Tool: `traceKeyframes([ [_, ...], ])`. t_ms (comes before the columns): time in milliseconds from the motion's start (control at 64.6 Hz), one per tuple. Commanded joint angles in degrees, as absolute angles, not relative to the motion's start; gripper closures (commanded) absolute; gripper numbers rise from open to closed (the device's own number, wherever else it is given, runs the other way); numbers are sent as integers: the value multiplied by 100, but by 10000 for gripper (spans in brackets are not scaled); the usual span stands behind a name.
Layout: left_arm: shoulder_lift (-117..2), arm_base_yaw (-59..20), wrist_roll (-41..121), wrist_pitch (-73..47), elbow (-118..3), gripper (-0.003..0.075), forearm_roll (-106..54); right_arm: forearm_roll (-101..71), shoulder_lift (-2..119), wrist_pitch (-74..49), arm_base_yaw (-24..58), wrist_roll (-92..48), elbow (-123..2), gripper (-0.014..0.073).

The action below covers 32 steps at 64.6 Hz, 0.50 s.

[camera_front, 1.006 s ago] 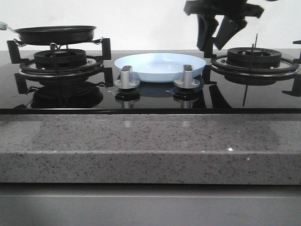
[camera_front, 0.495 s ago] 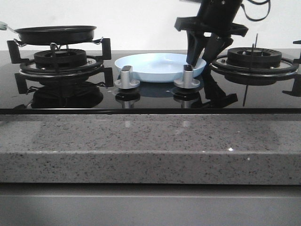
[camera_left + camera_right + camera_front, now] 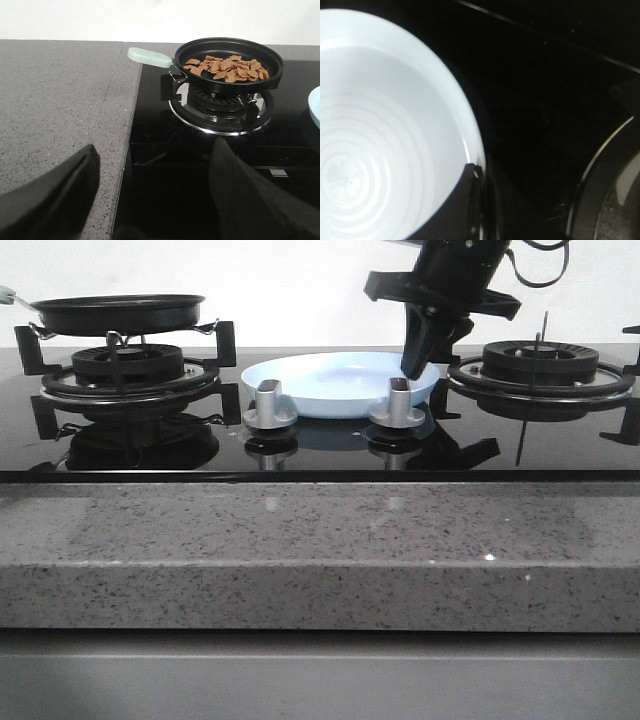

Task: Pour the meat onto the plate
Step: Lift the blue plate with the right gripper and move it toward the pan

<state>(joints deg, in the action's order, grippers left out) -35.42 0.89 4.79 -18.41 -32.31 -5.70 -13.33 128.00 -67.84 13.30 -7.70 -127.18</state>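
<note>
The meat (image 3: 225,69), a heap of tan chunks, lies in the black frying pan (image 3: 230,60), which sits on the left burner (image 3: 118,312). The pale-blue plate (image 3: 340,380) rests on the glass hob between the two burners. My right gripper (image 3: 416,364) reaches down to the plate's right rim and is shut on it. In the right wrist view one finger (image 3: 465,205) lies inside the plate (image 3: 385,125) and the other outside the rim. My left gripper (image 3: 155,150) is open over the hob's left edge, short of the pan, holding nothing. It is outside the front view.
The pan has a pale green handle (image 3: 150,57) pointing toward the grey stone counter (image 3: 55,110). Two metal knobs (image 3: 270,405) (image 3: 397,405) stand in front of the plate. The right burner (image 3: 540,365) is bare. A speckled stone ledge (image 3: 320,550) runs along the front.
My right gripper came down and to the left from above the right burner to the plate's right rim, and its fingers closed on the rim. Pan and meat have not moved.
</note>
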Motion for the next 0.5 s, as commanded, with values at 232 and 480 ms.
traceKeyframes([
  [232,-3565,68,417,-1356,-3387,261,-626,-1287,12299,-7588,1311,-704,-13768,655],
  [480,-3565,68,417,-1356,-3387,261,-626,-1343,11987,-7682,1311,-614,-13755,655],
])
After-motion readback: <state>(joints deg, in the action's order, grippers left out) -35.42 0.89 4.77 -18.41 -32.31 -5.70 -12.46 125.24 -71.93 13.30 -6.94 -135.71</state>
